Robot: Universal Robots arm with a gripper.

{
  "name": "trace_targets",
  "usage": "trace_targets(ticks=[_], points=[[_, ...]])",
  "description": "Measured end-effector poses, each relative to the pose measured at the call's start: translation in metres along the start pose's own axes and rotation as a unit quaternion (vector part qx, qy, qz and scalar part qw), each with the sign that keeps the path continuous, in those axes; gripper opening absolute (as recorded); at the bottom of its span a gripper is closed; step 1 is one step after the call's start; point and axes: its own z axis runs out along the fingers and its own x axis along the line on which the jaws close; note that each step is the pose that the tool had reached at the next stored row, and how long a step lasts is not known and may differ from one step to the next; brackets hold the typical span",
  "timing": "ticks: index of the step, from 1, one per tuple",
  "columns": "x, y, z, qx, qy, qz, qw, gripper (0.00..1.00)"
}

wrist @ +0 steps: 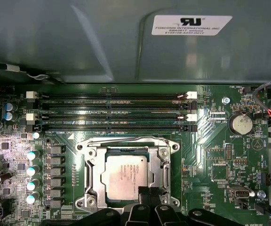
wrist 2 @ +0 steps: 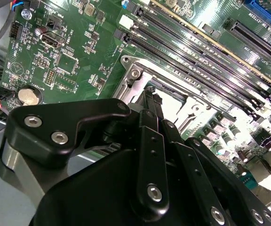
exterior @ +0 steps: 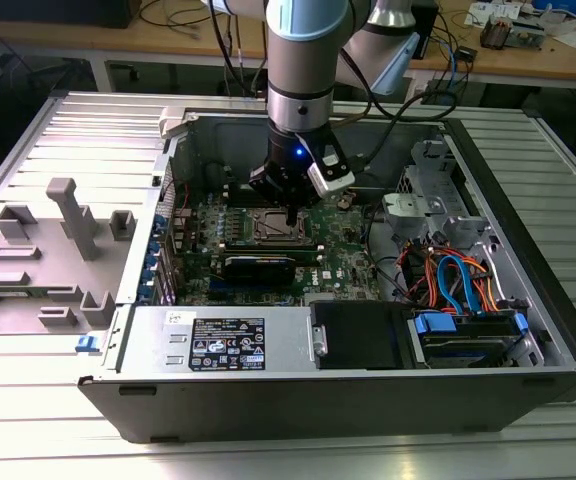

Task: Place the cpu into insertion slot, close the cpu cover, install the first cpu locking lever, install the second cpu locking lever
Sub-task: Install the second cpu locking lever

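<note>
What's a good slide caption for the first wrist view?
Gripper poised at the edge of the cpu cover, with the cpu seated in its socket.

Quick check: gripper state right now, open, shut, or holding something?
Gripper: shut, fingertips together at the edge of the cpu cover, with the cpu seated beneath; no object visibly held.

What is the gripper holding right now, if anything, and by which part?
Nothing. The gripper sits closed at the edge of the cpu cover, which lies over the cpu in the insertion slot; it pinches nothing there.

Silver cpu (wrist: 127, 179) under closed cpu cover (wrist: 94, 170)
</note>
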Motion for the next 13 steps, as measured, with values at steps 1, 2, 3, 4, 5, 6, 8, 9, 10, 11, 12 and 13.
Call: trace_targets(ticks=[1,2,3,4,5,6,8,9,10,11,12,13], points=[[0.0,-0.0001,-0.0008,0.0001,0.0,0.0,1.0,0.11],[-0.0001,0.0,-0.0018,0.0,0.0,0.0,1.0,0.11],[-0.0001,0.0001,-0.003,0.0,0.0,0.0,1.0,0.11],[-0.0002,0.0,-0.0046,0.0,0.0,0.0,1.0,0.11],[-0.0002,0.0,-0.005,-0.0001,0.0,0.0,1.0,0.11],[-0.0002,0.0001,-0.005,-0.0002,-0.0001,0.0,1.0,0.11],[-0.0002,0.0001,-0.0052,-0.0001,-0.0001,0.0,1.0,0.11],[-0.0002,0.0,-0.0052,-0.0001,0.0,0.0,1.0,0.11],[-0.0002,-0.0008,-0.0053,0.0,0.0,0.0,1.0,0.11],[-0.0003,-0.0013,-0.0052,-0.0001,0.0,0.0,1.0,0.11],[-0.0002,-0.003,-0.0052,0.0,0.0,0.0,1.0,0.11],[-0.0002,-0.004,-0.0052,-0.0001,-0.0001,0.0,1.0,0.11]])
